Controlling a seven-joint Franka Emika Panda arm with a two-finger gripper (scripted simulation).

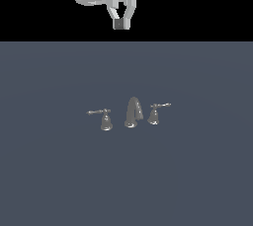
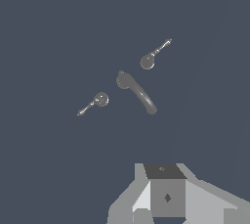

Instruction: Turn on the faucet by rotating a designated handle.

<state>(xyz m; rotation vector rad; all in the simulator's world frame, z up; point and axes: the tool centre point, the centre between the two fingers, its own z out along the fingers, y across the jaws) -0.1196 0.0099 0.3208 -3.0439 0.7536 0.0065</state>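
So the claw (image 1: 119,23) hangs way up high, fingers pressed together on nothing, well apart from everything below. Down on the flat grey worktop (image 1: 49,180) sits the faucet (image 1: 132,113), spout in the middle. The handle (image 1: 155,113) is just beside it on the exterior view's right, lever pointing right. Its twin handle (image 1: 104,118) sits on the left. Loads of bare surface all round the set.

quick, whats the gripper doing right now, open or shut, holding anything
gripper: fingers converge at the tips with little or no gap, so it looks shut; holding nothing, high above and clear of the faucet.
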